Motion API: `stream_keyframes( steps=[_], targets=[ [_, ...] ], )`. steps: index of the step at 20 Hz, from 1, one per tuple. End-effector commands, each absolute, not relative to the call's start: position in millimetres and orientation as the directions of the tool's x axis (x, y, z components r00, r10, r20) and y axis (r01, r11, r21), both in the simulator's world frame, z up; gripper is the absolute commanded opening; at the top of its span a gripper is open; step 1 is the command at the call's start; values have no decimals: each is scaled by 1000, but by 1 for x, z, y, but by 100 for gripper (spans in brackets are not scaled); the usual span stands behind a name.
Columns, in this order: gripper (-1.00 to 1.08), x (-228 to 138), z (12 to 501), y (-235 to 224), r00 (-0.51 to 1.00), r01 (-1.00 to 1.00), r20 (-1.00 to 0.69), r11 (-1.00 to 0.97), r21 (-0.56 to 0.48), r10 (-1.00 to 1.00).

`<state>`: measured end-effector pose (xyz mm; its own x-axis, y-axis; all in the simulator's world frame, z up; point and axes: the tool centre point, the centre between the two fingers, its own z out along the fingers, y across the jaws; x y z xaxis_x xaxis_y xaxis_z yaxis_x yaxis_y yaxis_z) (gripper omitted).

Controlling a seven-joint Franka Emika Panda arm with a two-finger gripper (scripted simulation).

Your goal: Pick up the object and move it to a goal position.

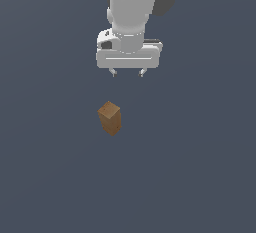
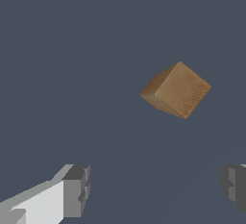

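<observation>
my hand point(image 1: 128, 72) hangs w/ fingers point(image 2: 77, 189) wide apart, nothing btwn them. brown wood-grain block point(image 1: 110, 118), plain faces, boxy, stands upright on the flat grey tabletop point(image 1: 200, 177), clear of my hand.

Panda arm point(image 1: 131, 7) comes in from the top of the exterior view, wrist pointing straight down, white hand body level and square-on. Gripper point(image 1: 128, 72) hangs above the brown block point(image 1: 110, 118), well apart from it, no contact. Jaws spread wide, only two short light grey fingertips point(image 1: 114, 72) poking out below the hand. In the wrist view, both grey finger pads point(image 2: 77, 190) sit far apart (nothing between them), with the block off-centre beyond them.
</observation>
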<state>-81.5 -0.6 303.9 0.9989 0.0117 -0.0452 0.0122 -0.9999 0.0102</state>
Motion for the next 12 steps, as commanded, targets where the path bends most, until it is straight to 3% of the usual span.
stream_keyframes(
  steps=[1,12],
  targets=[
    [100,-82,304,-1,999,12,-45,-1000,10,12],
    [100,-82,320,-19,999,-22,-31,-999,36,-23]
  ],
)
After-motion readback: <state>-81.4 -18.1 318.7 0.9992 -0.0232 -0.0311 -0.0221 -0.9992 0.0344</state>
